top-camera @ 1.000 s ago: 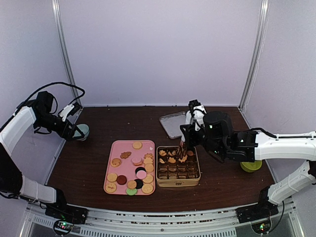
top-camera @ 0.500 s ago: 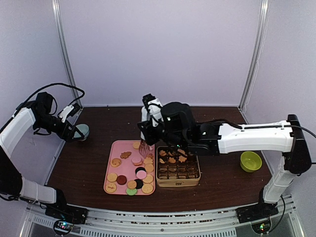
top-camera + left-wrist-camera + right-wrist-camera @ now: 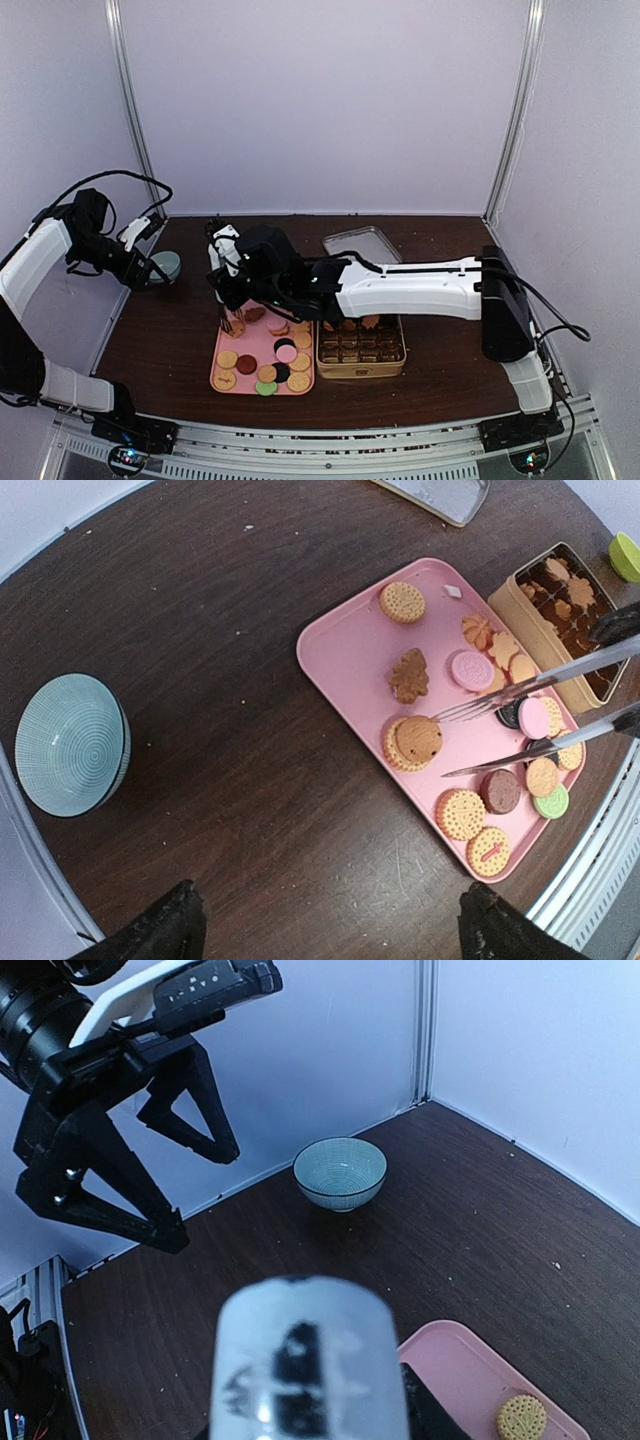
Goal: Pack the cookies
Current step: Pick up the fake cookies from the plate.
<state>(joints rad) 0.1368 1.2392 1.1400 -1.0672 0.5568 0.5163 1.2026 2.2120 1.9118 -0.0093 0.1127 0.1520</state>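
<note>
Several cookies (image 3: 268,372), tan, pink, black, dark red and green, lie on a pink tray (image 3: 252,345). A few more sit in the paper cups of the gold tin (image 3: 360,370). My right gripper (image 3: 240,278) is shut on metal tongs (image 3: 540,715). Their open tips flank a round tan cookie (image 3: 413,742) at the tray's left side without closing on it. In the right wrist view the blurred tongs handle (image 3: 310,1360) hides my fingers. My left gripper (image 3: 325,930) is open and empty, high above the bare table left of the tray (image 3: 350,650).
A blue-grey bowl (image 3: 165,265) stands at the far left, below my left gripper (image 3: 150,268); it also shows in the wrist views (image 3: 70,745) (image 3: 340,1172). The silver tin lid (image 3: 358,243) lies behind the tin. A lime bowl (image 3: 627,555) is at the right.
My right arm has swung left with the tongs, from over the gold tin to the left side of the pink tray. My left arm has not moved.
</note>
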